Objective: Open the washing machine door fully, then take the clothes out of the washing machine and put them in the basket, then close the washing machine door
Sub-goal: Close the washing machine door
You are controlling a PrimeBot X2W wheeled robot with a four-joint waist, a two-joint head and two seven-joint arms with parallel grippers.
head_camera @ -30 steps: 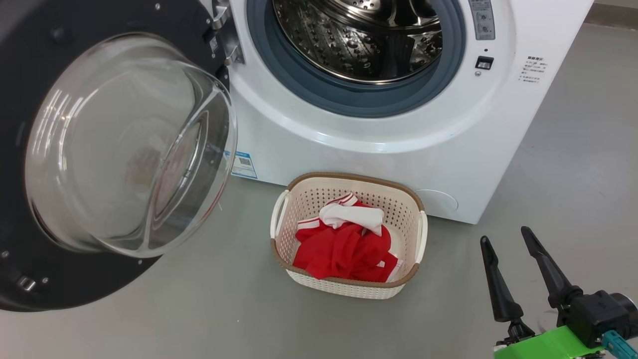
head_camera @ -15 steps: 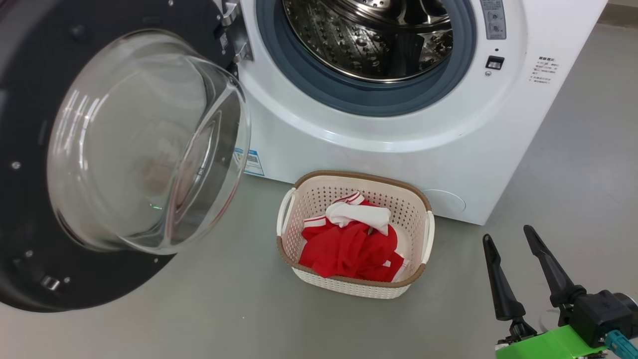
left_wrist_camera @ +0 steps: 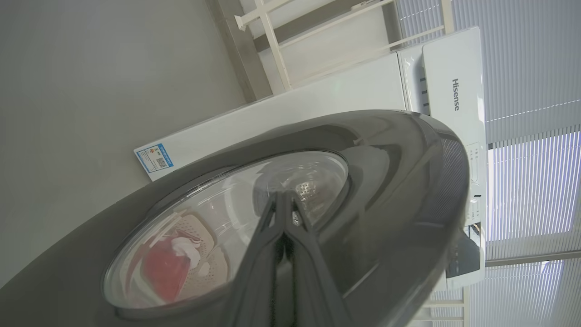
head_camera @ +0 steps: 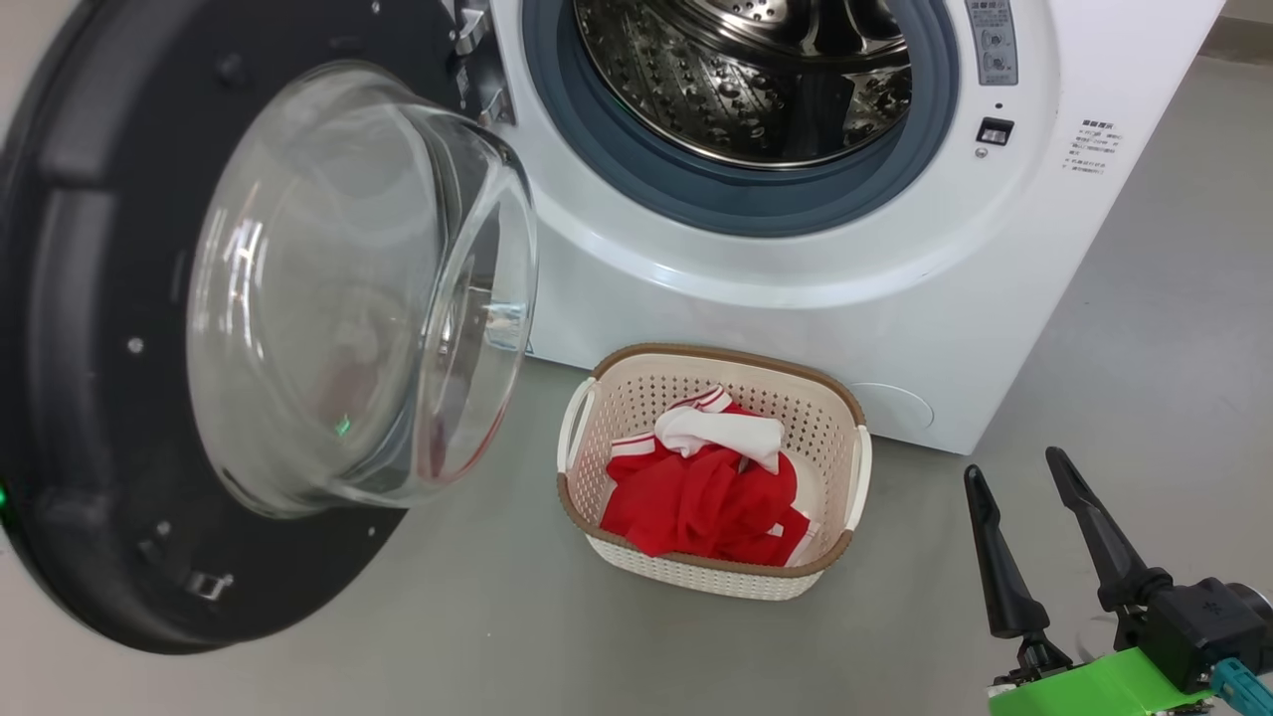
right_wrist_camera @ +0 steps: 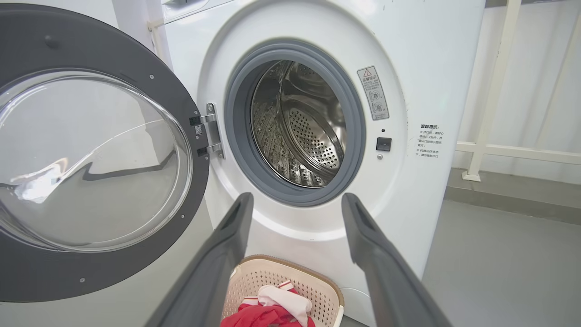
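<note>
Quick update from us. Our right gripper (head_camera: pixel 1012 463) is hanging loose, its two long tapered dark fingers spread wide and holding nothing. Looking along those fingers, the basket (right_wrist_camera: pixel 277 278) sits low down between them, on the smooth grey floor (head_camera: pixel 497 617) right in front of the washing machine (head_camera: pixel 796 298). It's a cream plastic rounded rectangle, with walls punched full of little holes and a brown woven-look rim. The clothes (head_camera: pixel 706 497) are bunched up inside it: soft, crumpled bright red fabric with white trim stripes and a white piece lying on top.

Straight ahead past the fingertips is the drum (right_wrist_camera: pixel 313 141), shiny perforated steel ringed by a smooth grey rubber seal (right_wrist_camera: pixel 236 136). Off to the left of that gripper, the washing machine door (head_camera: pixel 90 398) stands swung out on its hinge. It has a wide glossy black rim with a clear bulging glass bowl (head_camera: pixel 348 298) in the middle.

Our left gripper (left_wrist_camera: pixel 283 197) is pinched tight, fingers pressed together with nothing in them. Its tips lie over the door's outer glass, and we can't tell if they actually touch it.
</note>
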